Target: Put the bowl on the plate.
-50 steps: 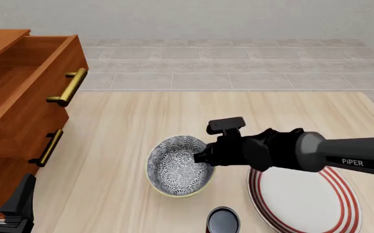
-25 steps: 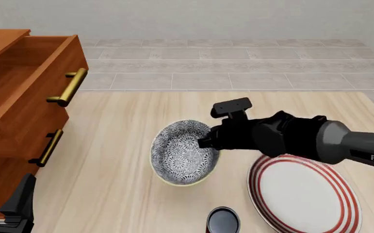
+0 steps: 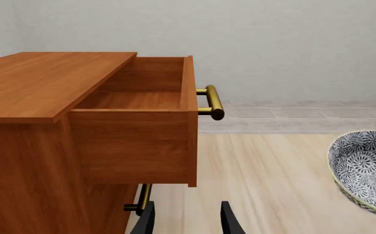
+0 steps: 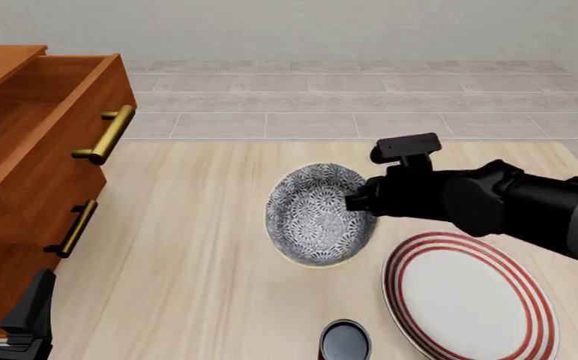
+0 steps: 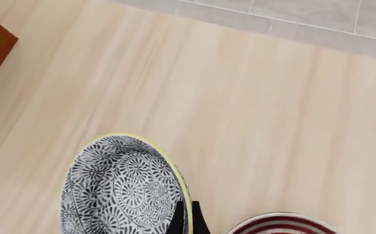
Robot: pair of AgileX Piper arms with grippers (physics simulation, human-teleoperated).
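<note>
The bowl, grey-and-white floral inside with a pale yellow rim, hangs tilted above the table, and my right gripper is shut on its right rim. In the right wrist view the bowl fills the lower part, with the fingertips pinching its rim. The plate, white with red rings, lies flat on the table to the lower right of the bowl, and a sliver of the plate shows in the right wrist view. My left gripper is open near the cabinet, holding nothing. In the left wrist view the bowl appears at the far side.
A wooden cabinet with its top drawer pulled open stands at the table's left. A small dark cup sits near the front edge, left of the plate. The table's far edge meets a tiled floor.
My right gripper has lifted the bowl and carried it up and to the right, toward the plate. The bowl tilts more now. The left arm has not moved.
</note>
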